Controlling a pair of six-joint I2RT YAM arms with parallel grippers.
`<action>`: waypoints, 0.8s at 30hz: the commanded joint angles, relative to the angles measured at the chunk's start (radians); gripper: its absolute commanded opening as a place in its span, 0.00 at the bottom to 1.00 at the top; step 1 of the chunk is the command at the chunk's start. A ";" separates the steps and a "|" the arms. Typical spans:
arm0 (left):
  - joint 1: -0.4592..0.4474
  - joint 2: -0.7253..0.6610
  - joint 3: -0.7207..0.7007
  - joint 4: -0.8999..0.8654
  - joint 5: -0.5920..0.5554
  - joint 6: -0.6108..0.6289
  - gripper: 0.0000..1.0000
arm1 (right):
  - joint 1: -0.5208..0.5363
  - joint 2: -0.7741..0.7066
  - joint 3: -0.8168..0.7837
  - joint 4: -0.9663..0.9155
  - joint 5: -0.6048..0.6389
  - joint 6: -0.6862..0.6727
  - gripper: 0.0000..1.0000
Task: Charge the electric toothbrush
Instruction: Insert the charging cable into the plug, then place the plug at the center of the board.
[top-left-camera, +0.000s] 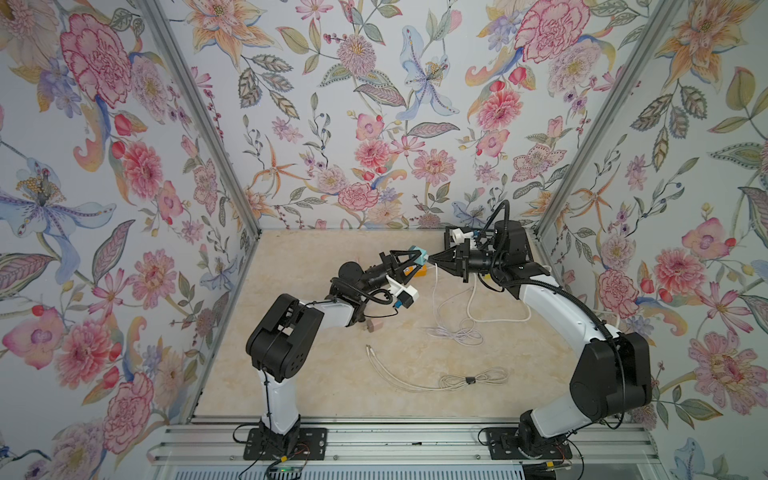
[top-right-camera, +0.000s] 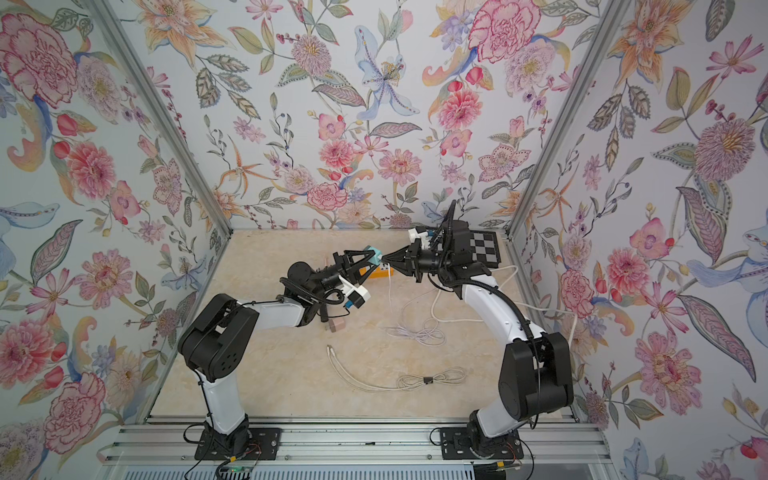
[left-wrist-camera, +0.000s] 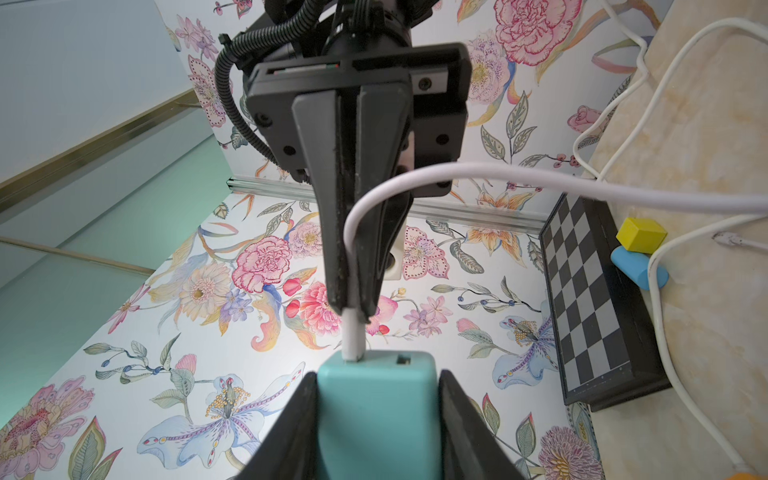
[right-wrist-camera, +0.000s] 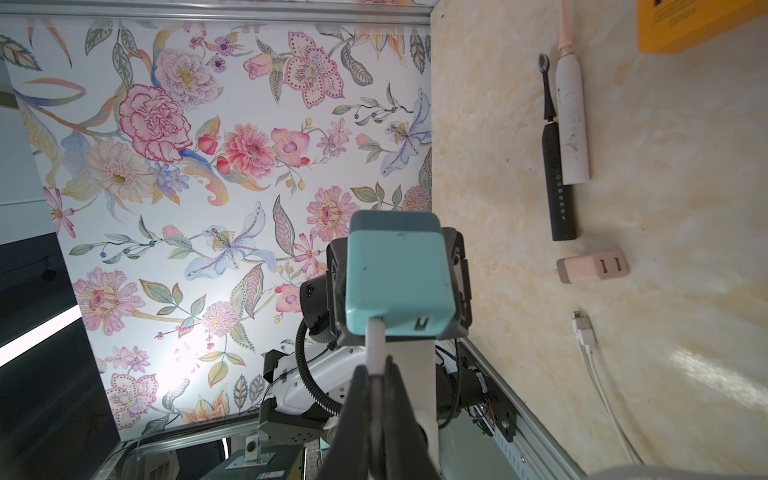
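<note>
My left gripper (top-left-camera: 409, 259) is shut on a teal charger block (top-left-camera: 419, 254), held above the table's far middle; its two fingers press the block's sides (left-wrist-camera: 376, 411). My right gripper (top-left-camera: 432, 258) faces it, shut on the plug of a white cable (right-wrist-camera: 375, 345). The plug's tip sits in one of the block's two ports. The cable (top-left-camera: 436, 299) trails down to a loose coil on the table. In the right wrist view a black electric toothbrush (right-wrist-camera: 557, 174) and a white one with a pink head (right-wrist-camera: 571, 124) lie side by side on the table.
A pink charger block (right-wrist-camera: 592, 266) lies beside the toothbrushes. An orange power strip (top-left-camera: 419, 272) sits under the grippers. A second white cable (top-left-camera: 415, 380) lies in front. A chessboard (top-right-camera: 484, 249), a yellow block (left-wrist-camera: 640, 235) and a blue cylinder (left-wrist-camera: 638, 266) are at the back right.
</note>
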 joint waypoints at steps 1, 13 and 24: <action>-0.116 -0.035 -0.014 0.031 0.160 -0.082 0.00 | 0.001 -0.050 0.007 0.019 0.118 -0.123 0.16; 0.050 -0.009 0.285 -1.496 -0.143 0.102 0.00 | -0.228 -0.390 -0.270 -0.129 0.381 -0.423 0.55; 0.059 0.253 0.536 -1.730 -0.204 -0.055 0.00 | -0.212 -0.285 -0.224 -0.280 0.541 -0.518 0.54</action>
